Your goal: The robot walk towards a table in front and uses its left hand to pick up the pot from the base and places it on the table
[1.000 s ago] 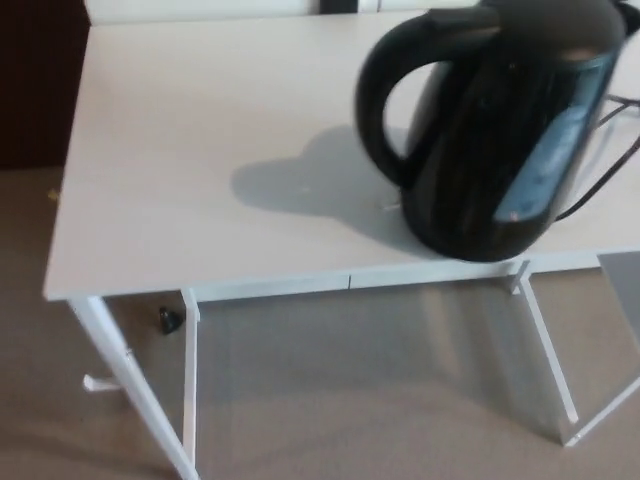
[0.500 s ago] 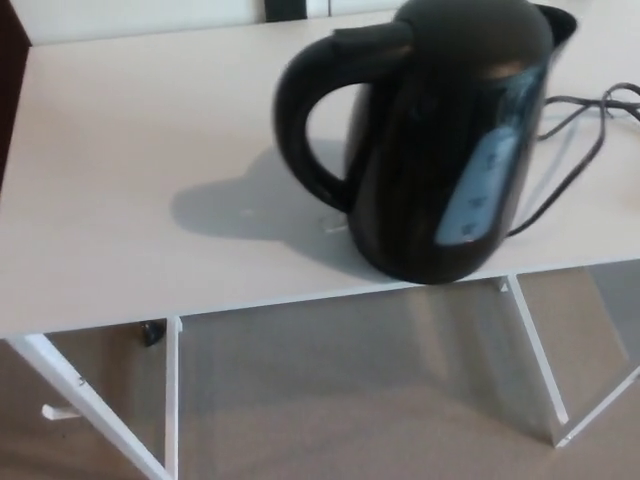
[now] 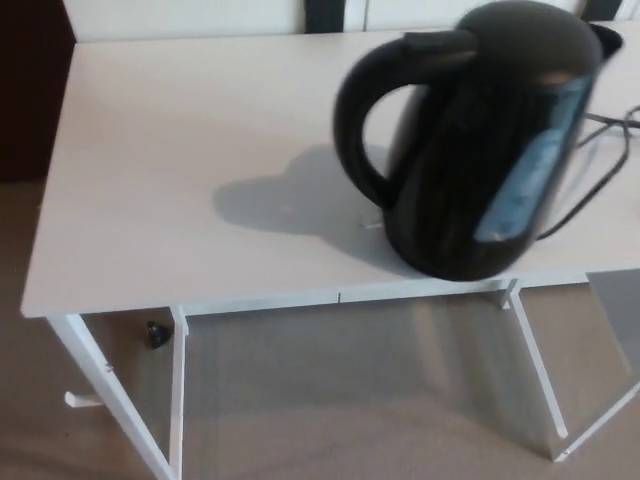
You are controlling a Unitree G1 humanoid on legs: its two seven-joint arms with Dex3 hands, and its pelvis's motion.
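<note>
A black electric pot (image 3: 480,140) stands upright near the front edge of the white table (image 3: 180,170), right of centre. Its curved handle (image 3: 365,110) points to the picture's left and a bluish water window runs down its front. The base under it is hidden by the pot's body. A black cord (image 3: 600,160) trails off to the right behind it. Neither of my hands shows in the head view.
The table has thin white legs (image 3: 110,400) and a white front rail over beige carpet (image 3: 350,400). A small black object (image 3: 157,334) lies on the floor under the left side. A dark panel (image 3: 30,90) stands at the far left.
The whole picture has swung: the camera shifted so the pot and table sit further right than half a second ago. The pot has not moved on the table.
</note>
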